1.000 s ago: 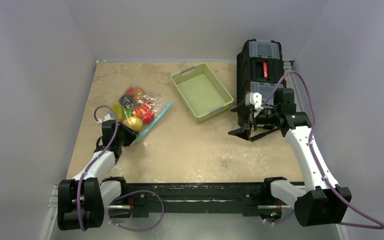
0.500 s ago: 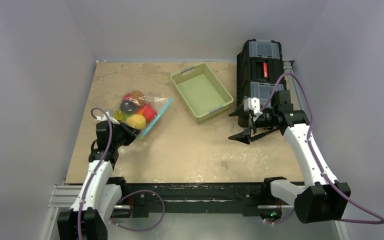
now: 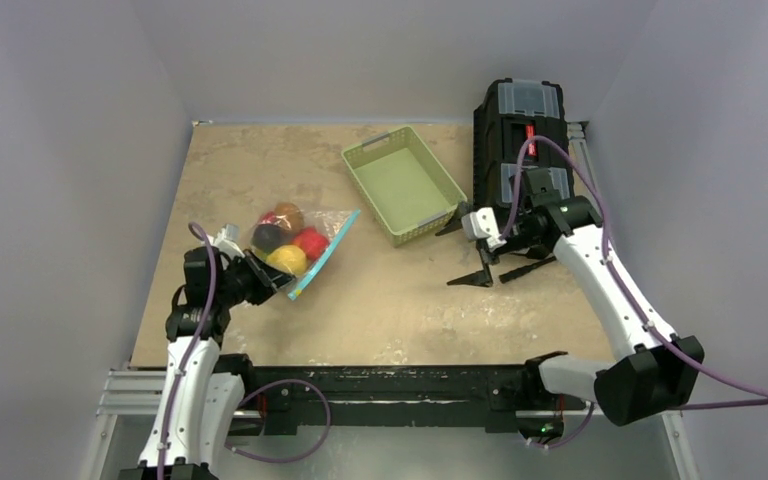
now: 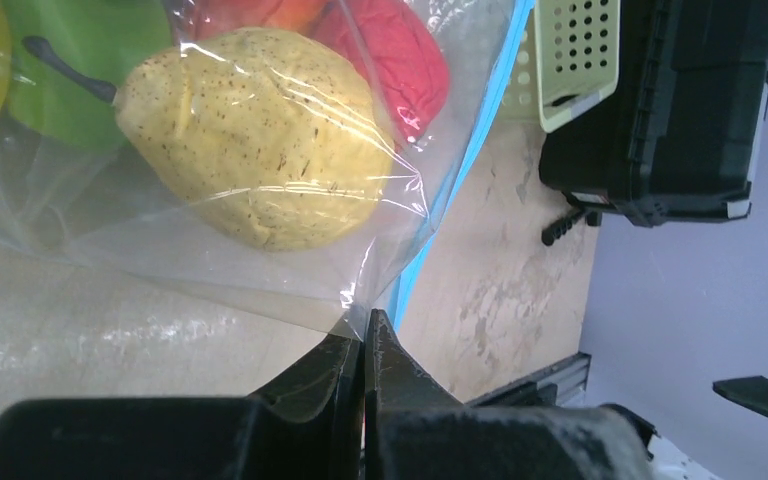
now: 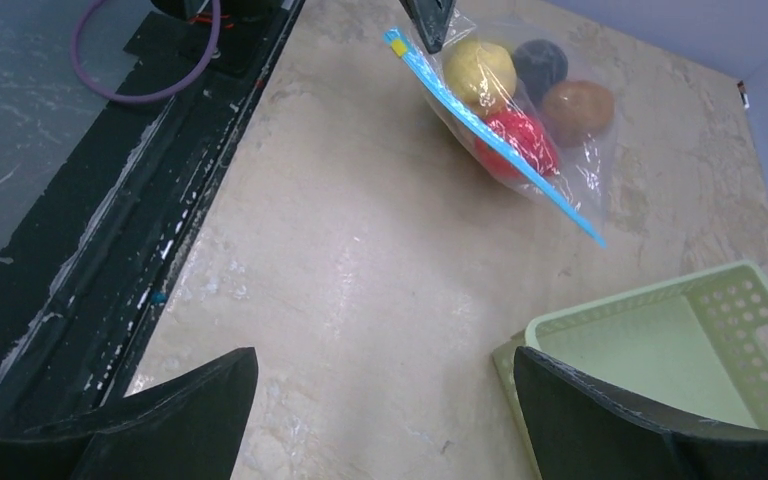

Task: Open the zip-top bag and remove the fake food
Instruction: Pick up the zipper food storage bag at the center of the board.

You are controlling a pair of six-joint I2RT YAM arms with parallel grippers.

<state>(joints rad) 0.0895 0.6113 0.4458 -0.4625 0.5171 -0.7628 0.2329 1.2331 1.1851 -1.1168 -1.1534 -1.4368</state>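
**Left jaws pinched on the bag's near corner, right jaws wide and empty**

Nearest on the left side of the worktop (image 3: 390, 300), my left jaws were closed tight on the near corner of the zip-top bag (image 3: 328, 228). They pinched only the clear film, just beside the near end of the teal-blue zip strip (image 3: 322, 256). From that corner the bag ran away from me, with the strip along its right edge. I could not tell how much of the bag lay on the worktop.

The fake food (image 3: 285, 240) was all inside the bag and the strip looked shut. A speckled yellow pear (image 4: 260, 140) sat closest to my left jaws, pressed against the film. A red piece (image 3: 310, 242) lay just to its right against the strip, and a green piece (image 4: 90, 70) just to its left. A dark purple one (image 3: 267, 236) and an orange one (image 3: 289, 215) lay farther back.

On the right, well apart from the bag, my right jaws stood wide open over bare worktop and held nothing.

Just beyond them sat the pale green basket (image 3: 428, 224), turned at an angle. The black toolbox (image 3: 520, 130) stood to its right at the far right edge.
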